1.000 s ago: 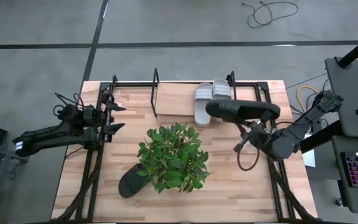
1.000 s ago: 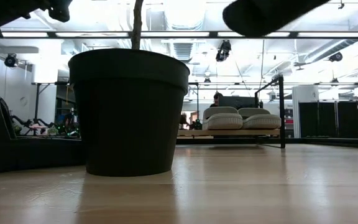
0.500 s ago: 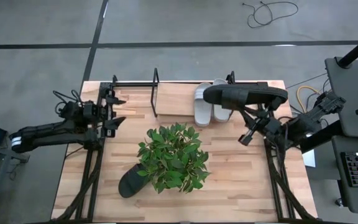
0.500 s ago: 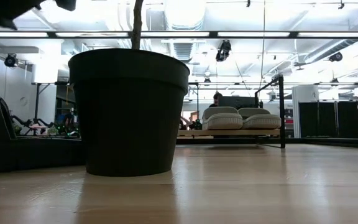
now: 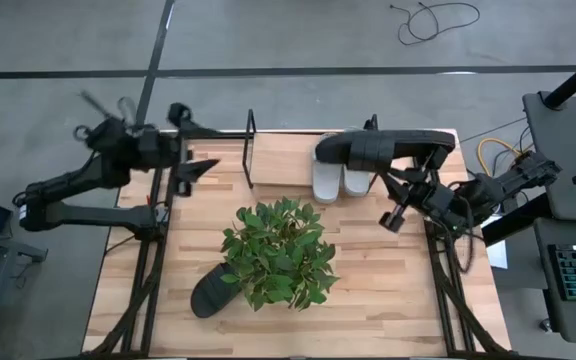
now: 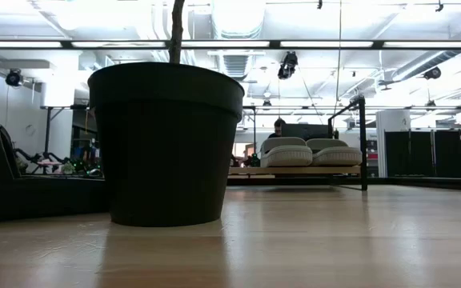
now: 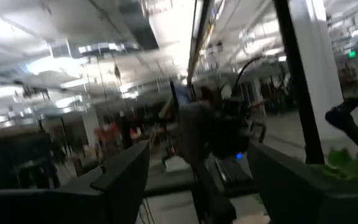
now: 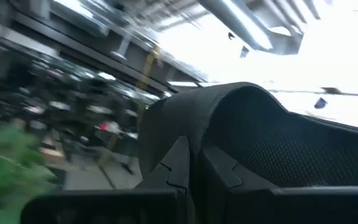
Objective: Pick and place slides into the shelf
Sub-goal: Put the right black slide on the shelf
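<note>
High view: grey slides on shelf

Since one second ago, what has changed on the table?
The right tool, gripping a black slip-on sandal, carried it back over the two light grey sandals on the black wire shelf. The left tool lifted toward the shelf. The green plant and second black sandal stayed.

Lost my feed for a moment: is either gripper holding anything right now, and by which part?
The right gripper holds a black slide by its strap, raised above the two grey slides on the shelf. The left gripper is open, holding nothing.
</note>
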Tool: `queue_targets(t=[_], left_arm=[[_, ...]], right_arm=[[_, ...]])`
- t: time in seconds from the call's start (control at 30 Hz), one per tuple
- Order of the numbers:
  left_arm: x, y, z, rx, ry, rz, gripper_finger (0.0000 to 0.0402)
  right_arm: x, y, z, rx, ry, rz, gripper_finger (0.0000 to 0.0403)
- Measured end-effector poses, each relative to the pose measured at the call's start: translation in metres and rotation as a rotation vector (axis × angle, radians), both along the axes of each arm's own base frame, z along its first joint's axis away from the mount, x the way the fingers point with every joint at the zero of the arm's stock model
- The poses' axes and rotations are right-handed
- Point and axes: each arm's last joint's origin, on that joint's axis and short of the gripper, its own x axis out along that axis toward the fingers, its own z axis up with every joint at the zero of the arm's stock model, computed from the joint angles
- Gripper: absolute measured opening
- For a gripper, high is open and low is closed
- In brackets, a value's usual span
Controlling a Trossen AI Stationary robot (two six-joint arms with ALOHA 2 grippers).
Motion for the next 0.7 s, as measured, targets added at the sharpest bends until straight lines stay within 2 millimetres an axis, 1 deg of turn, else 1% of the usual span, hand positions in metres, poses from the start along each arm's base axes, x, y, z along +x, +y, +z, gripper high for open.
queue_targets(t=[0.07,0.17,0.23,0.33,0.4,0.53,0.7], left_arm=[[0.011,0.003,0.012,-0.010,0.033,-0.003,0.0255],[0.033,0.009,0.019,-0.037,0.089,-0.043,0.0255],[0.044,0.011,0.026,-0.065,0.091,-0.073,0.0255],[0.054,0.013,0.041,-0.074,0.057,-0.097,0.0255],[0.062,0.016,0.044,-0.076,0.063,-0.101,0.0255],[0.079,0.020,0.044,-0.096,0.097,-0.136,0.0255],[0.083,0.020,0.051,-0.086,0.077,-0.158,0.0255]], right_arm=[[0.003,0.000,0.006,-0.009,-0.011,0.037,0.0011],[0.011,0.001,0.015,-0.037,-0.020,0.081,0.0011],[0.020,0.001,0.021,-0.047,0.009,0.063,0.0011],[0.032,0.002,0.028,-0.064,0.069,0.031,0.0011],[0.040,0.003,0.033,-0.069,0.091,0.021,0.0011],[0.054,0.006,0.043,-0.111,0.110,-0.016,0.0011],[0.063,0.004,0.055,-0.113,0.095,-0.044,0.0011]])
